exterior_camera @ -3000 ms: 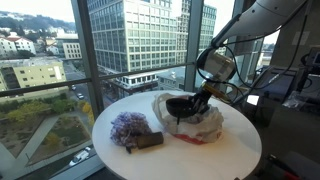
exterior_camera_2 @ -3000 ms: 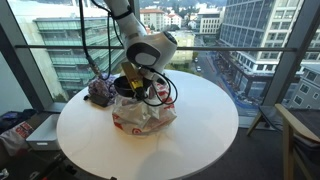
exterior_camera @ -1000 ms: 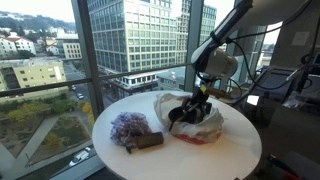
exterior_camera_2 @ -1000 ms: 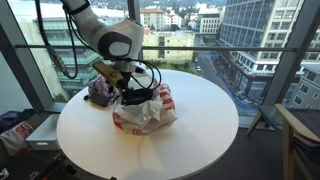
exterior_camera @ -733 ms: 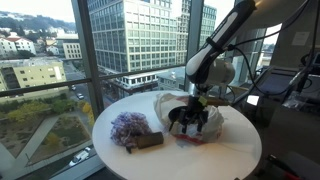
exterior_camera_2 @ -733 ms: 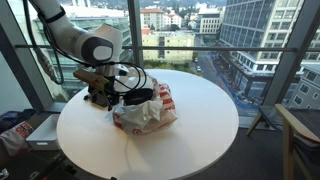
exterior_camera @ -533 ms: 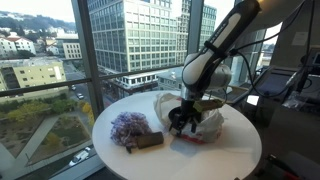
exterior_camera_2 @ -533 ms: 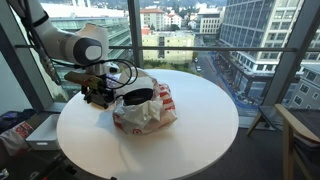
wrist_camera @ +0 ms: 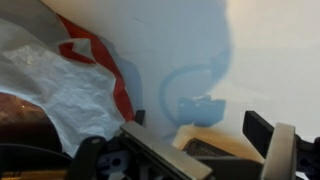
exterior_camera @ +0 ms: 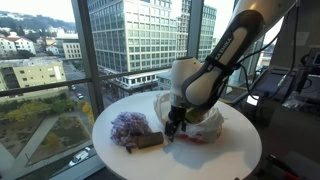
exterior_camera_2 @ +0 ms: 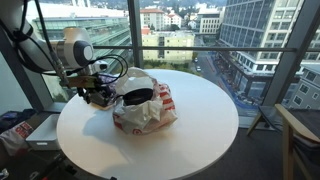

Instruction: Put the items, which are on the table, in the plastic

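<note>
Setting: a glass-walled room high above city blocks, with tall office buildings outside the panes. A round white desk (exterior_camera: 232, 156) stands by the windows and shows in both exterior views (exterior_camera_2: 195, 130).

Reference item: the thin white plastic bag (exterior_camera: 206, 127), wrinkled and marked in red, lies on the desk with its mouth gaping upward (exterior_camera_2: 152, 113). In the wrist view its crumpled film and a red band fill the left side (wrist_camera: 55, 85).

Item 1: the small black bowl (exterior_camera_2: 137, 97) sits inside the bag, in its open mouth. The arm hides it in the first exterior view.

Item 2: the lilac-purple patterned cloth (exterior_camera: 127, 126) lies bunched on the bare desk, apart from the bag, on the side toward the windows.

Item 3: the dark brown flat piece (exterior_camera: 149, 141) lies on the desk between the cloth and the bag, touching the cloth's edge.

Pincer (exterior_camera: 171, 130): low over the desk, just beside the bag on the cloth side (exterior_camera_2: 97, 95). The wrist view shows it spread wide (wrist_camera: 215, 150), its fingers (wrist_camera: 165, 155) well apart, with a brown strip, apparently the flat piece (wrist_camera: 212, 147), in the gap between them. It grips nothing. Neither finger touches the piece or the desk.
</note>
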`<state>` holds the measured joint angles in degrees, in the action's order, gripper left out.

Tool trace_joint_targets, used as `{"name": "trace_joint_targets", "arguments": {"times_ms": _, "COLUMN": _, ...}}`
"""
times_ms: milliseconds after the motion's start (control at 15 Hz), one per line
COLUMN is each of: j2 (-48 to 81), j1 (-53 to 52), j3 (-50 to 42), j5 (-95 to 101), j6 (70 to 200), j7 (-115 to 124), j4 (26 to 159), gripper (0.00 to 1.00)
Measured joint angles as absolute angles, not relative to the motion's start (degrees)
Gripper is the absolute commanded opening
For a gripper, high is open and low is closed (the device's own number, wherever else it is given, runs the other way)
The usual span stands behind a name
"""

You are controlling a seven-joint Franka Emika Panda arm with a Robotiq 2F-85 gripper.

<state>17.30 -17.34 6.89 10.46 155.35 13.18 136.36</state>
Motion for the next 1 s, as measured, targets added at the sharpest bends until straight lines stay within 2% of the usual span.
{"name": "trace_joint_targets", "arguments": {"times_ms": 533, "j2": 18.9, "j1": -20.1, "j3": 7.8, "j5": 22.7, "j6": 151.9, "j7": 3.9, "j4": 134.6, "gripper": 1.00}}
{"name": "trace_joint_targets", "arguments": {"times_ms": 1000, "j2": 23.0, "j1": -22.0, "j3": 10.3, "j5": 29.7, "j6": 147.6, "j7": -7.3, "j4": 127.8, "gripper": 1.00}}
